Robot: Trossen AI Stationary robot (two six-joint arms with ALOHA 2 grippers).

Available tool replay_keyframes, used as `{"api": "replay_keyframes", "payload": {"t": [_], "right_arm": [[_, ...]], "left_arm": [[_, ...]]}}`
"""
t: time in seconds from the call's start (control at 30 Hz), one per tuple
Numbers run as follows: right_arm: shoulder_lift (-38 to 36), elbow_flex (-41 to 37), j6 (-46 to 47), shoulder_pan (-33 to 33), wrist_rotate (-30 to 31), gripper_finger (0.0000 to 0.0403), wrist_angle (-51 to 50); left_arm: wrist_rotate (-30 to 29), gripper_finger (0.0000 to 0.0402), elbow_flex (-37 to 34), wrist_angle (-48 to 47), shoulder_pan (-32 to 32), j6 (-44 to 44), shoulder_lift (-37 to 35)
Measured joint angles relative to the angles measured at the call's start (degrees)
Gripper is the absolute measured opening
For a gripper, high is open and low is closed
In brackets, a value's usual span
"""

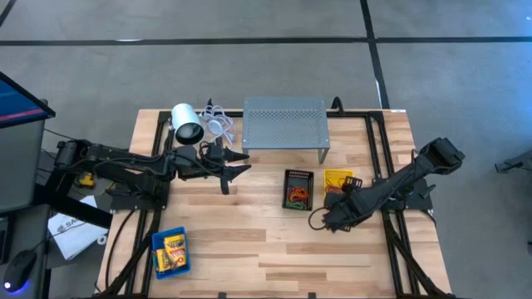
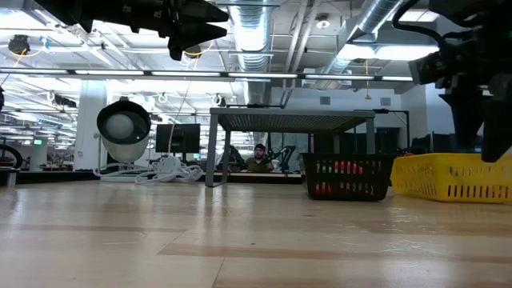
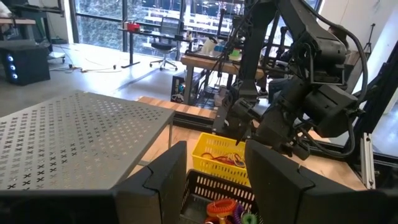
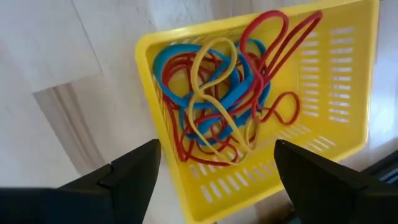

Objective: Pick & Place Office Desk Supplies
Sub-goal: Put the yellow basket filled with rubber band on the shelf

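Observation:
The yellow bin (image 4: 186,180) stands on the table and holds tangled rubber bands (image 4: 224,106) in red, blue and yellow. My right gripper (image 4: 217,180) hangs open just above the bin's near side, pointing steeply down, its fingers touching nothing; the high view shows it (image 1: 339,203) beside the yellow bin (image 1: 338,178). The black bin (image 1: 298,189), left of the yellow one, also holds rubber bands (image 1: 296,198). The blue bin (image 1: 170,253), near the front left, holds yellow crayon boxes (image 1: 173,246). My left gripper (image 1: 237,166) is held level and high, open and empty, left of the black bin.
The grey perforated stand (image 1: 285,124) sits at the table's far middle, with the white cylinder (image 1: 187,124) and its cable to its left. Bare wood lies across the front middle of the table (image 1: 274,249). A person sits far off in the room (image 2: 259,160).

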Motion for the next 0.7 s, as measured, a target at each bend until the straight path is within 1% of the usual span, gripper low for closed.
{"api": "replay_keyframes", "payload": {"t": [0.2, 0.27, 0.43, 0.57, 0.7], "right_arm": [[0.0, 0.0, -0.3, -0.3, -0.4, 0.0309, 3.1], [0.0, -0.4, -0.8, -0.6, -1.7, 0.0309, 4.4], [-0.6, -5.6, -1.5, -1.8, -4.7, 0.0309, 9.5], [-2.1, -7.2, -2.3, -2.4, -3.4, 0.0309, 10.4], [-4.8, -10.1, -4.7, -4.0, -4.4, 0.0309, 14.5]], "left_arm": [[0.2, 0.0159, 0.0, 0.0, 0.0, 0.1, 0.0], [0.7, 0.0159, 0.0, 0.2, 0.0, 0.1, 0.0], [2.3, 0.0159, 0.0, 0.4, 0.0, 0.1, 0.0], [2.4, 0.0159, 0.0, 0.8, 0.0, 0.1, 0.0], [2.5, 0.0159, 0.0, 0.8, 0.0, 0.1, 0.0]]}}
